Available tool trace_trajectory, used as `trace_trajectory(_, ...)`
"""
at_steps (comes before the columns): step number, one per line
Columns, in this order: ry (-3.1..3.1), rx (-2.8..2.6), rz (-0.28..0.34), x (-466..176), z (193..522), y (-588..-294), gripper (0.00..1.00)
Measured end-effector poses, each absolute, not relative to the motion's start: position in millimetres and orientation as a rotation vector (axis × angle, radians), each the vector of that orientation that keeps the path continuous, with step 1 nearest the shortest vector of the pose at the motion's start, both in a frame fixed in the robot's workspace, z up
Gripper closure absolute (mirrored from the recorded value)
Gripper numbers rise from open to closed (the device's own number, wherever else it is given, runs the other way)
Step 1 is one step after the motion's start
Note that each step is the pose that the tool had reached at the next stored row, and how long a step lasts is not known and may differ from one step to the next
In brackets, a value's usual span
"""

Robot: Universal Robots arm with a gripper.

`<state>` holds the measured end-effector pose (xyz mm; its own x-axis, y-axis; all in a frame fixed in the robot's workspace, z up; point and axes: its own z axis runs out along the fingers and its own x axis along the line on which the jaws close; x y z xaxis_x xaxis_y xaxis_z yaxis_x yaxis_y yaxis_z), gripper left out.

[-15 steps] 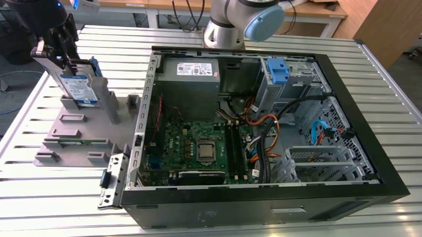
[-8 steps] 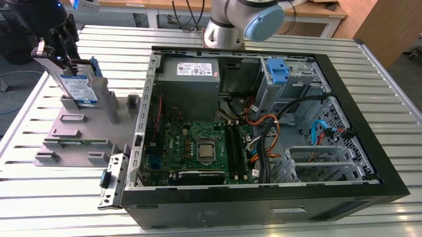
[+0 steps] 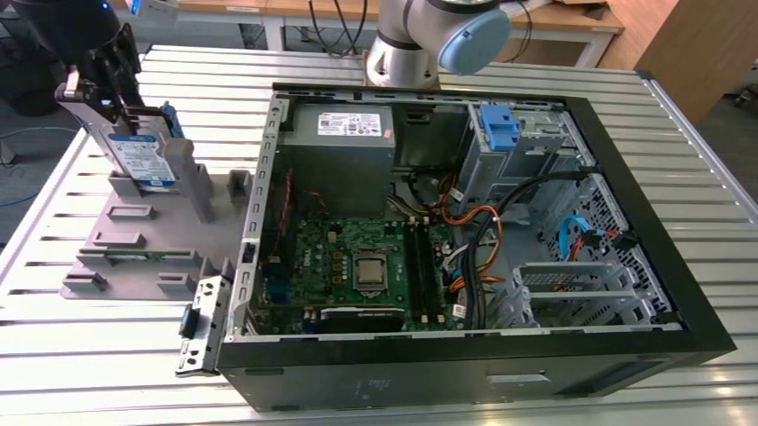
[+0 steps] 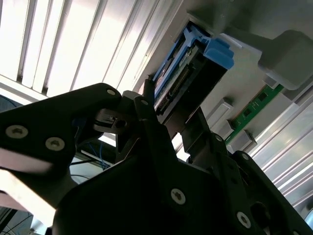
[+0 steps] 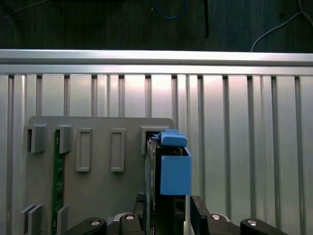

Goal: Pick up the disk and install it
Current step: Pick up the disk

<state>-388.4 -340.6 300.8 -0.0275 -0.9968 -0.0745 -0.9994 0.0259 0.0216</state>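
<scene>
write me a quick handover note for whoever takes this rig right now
Gripper: at the disk, around its upper end. Whether it is clamped cannot be told.
Disk: upright in the grey fixture, at the exterior view's left, outside the open computer case.
Done: gripper positioned on the disk.
Left: disk not yet lifted clear of the fixture and not yet installed in the case.
</scene>
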Motion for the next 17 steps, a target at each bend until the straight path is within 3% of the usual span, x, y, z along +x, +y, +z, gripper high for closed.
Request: trace_trajectory(17,2.223,-2.164,0.105,-388.4,299.8,-340.7,0.53)
